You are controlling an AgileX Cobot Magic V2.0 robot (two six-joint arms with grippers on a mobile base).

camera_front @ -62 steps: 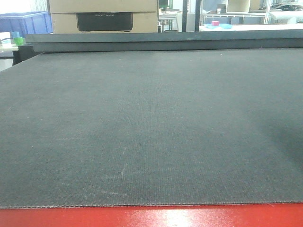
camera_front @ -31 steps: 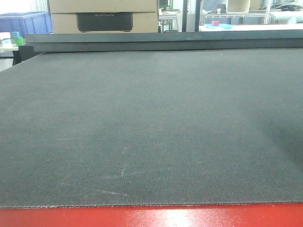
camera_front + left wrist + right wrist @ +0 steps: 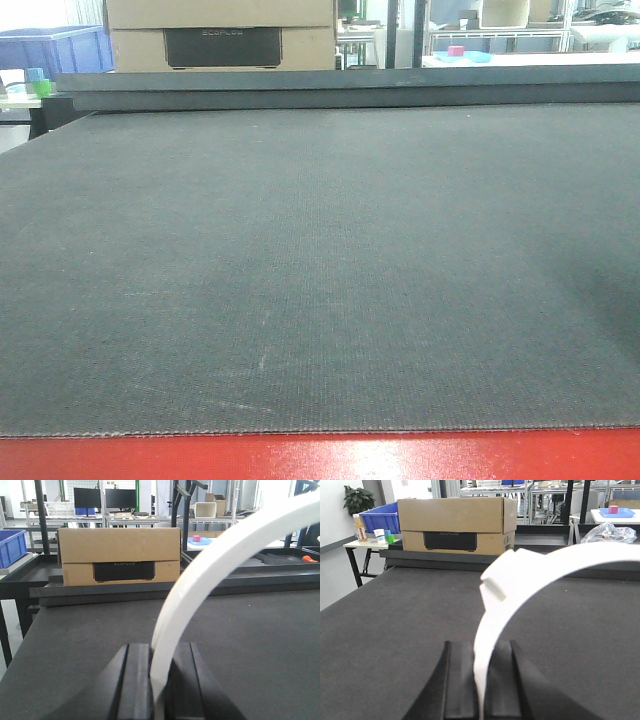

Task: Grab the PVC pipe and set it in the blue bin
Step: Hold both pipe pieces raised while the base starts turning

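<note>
The grasp is done, by my judgement, and the carry to the blue bin (image 3: 11,547) is the step in hand. The bin stands far off to the left, beyond the table's back corner and level with the cardboard box (image 3: 117,555) on the ledge behind the table.

My left gripper (image 3: 159,652) is clamped on the white PVC pipe (image 3: 186,580), with both fingers pressed against its lower end. From there the pipe bows up and away to the right, out of the left wrist view. The arm seems held well above the dark mat (image 3: 320,280), with the wrist roughly level and pointing toward the box.

My right gripper (image 3: 481,650) is likewise closed tight on a white curved length, which carries a blocky fitting just above the fingers and also sweeps off to the right. I cannot tell whether both grippers share one pipe or hold two pieces. This wrist also looks level, facing the box, with the bin behind the box's left corner.

The front camera shows only bare mat, with no arm and no pipe.

Next I should lift clear of the ledge and box, swing left and forward, and let go only when the pipe hangs over the bin. If it is one piece, both arms must travel together.
</note>
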